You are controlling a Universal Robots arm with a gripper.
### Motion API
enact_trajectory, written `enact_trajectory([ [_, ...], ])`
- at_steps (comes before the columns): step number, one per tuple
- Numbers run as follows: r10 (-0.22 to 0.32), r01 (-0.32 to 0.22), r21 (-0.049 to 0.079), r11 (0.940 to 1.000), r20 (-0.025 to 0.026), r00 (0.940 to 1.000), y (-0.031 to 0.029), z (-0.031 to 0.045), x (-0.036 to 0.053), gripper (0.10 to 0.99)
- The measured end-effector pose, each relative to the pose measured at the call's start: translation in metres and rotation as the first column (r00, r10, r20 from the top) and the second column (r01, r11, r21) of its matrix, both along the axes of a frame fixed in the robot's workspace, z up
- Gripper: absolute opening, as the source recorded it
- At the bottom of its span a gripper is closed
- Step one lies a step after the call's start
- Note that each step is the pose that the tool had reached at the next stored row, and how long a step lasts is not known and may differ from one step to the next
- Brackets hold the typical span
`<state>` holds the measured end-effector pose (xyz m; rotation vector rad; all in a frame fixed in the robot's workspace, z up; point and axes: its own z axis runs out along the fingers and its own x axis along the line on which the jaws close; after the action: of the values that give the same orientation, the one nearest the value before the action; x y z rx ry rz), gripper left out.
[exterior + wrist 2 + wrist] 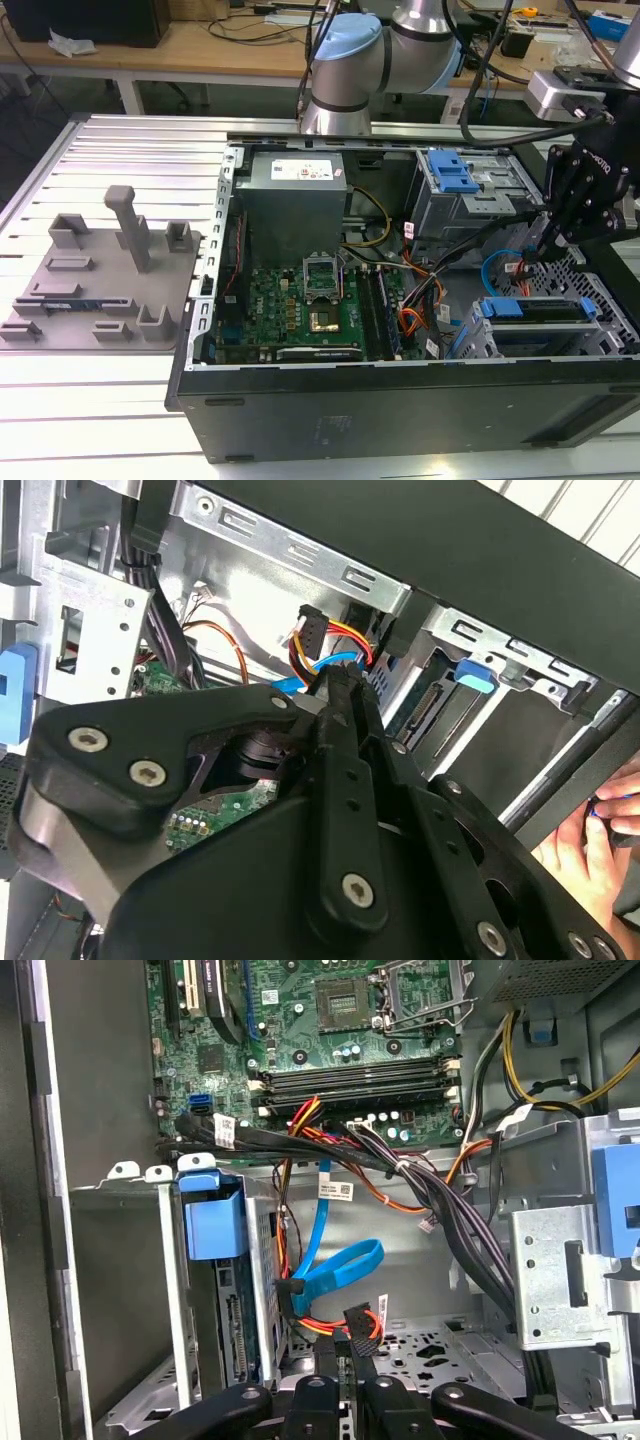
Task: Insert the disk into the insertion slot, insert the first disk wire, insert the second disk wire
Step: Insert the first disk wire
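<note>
Slatted metal table (130, 160) in front of you carries open black computer case (400, 410). Robot arm (350, 60) reaches over case toward exterior view's right. Green motherboard (300, 300) lies mid-case. Insertion slot (605, 325), perforated grey cage, sits at near corner on exterior view's right. Disk (530, 308) already sits inside slot, blue carrier showing. Your gripper (350, 1352) hangs near disk's rear edge, fingers narrow, pinching black plug of disk wire (362, 1322) with red and orange leads. Blue flat cable (335, 1265) loops just beside plug.
</note>
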<state>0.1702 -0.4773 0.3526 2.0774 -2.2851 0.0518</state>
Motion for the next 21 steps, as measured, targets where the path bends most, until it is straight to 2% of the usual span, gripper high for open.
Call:
enact_trajectory([
  [8, 0.000, 0.000, 0.000, 1.0000, -0.0010, 1.0000, -0.0016, 0.0001, 0.0016, 0.165],
  [12, 0.005, -0.005, 0.000, 1.0000, -0.0010, 1.0000, -0.0091, 0.0001, 0.0018, 0.165],
  [15, 0.059, -0.059, -0.002, 0.9983, -0.0015, 0.9983, -0.0110, 0.0002, 0.0018, 0.165],
  [19, 0.062, -0.062, -0.005, 0.9981, -0.0016, 0.9981, -0.0110, 0.0001, 0.0017, 0.165],
  [21, 0.062, -0.062, -0.020, 0.9979, -0.0068, 0.9981, -0.0110, 0.0001, 0.0017, 0.165],
])
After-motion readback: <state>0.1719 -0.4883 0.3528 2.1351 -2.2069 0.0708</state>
